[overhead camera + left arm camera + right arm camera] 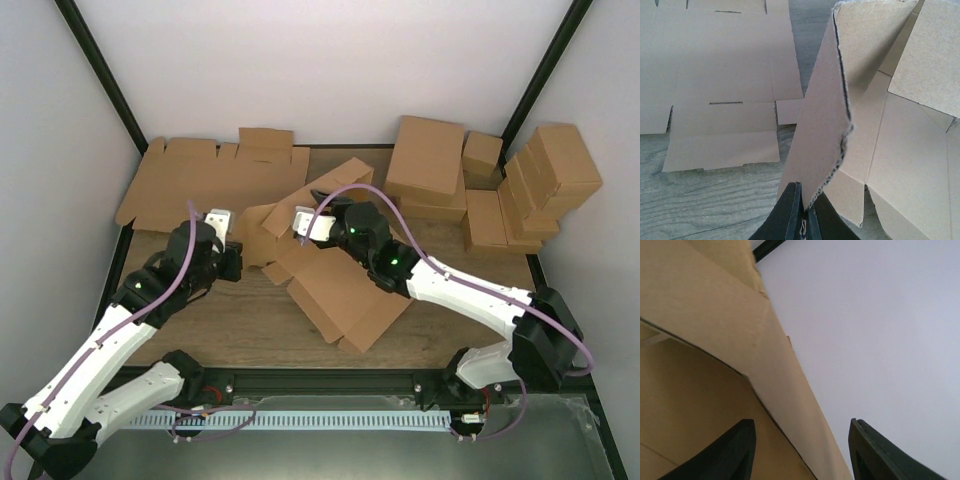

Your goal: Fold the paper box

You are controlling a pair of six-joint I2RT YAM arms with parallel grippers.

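Observation:
The paper box [340, 295] is a brown cardboard blank lying partly folded mid-table, its flaps raised at the far left end. My left gripper [240, 255] is shut on the edge of one raised flap [820, 145], pinched between the black fingers [790, 220]. My right gripper [305, 222] is open over the box's far end, tilted upward. In the right wrist view its fingers [730, 450] stand wide apart, with a raised box panel [740, 340] between them and the white wall behind.
Flat brown blanks [210, 180] lie at the far left, also in the left wrist view [720, 85]. Several closed brown boxes [500, 185] are stacked at the far right. Black frame posts [100, 70] stand at both back corners.

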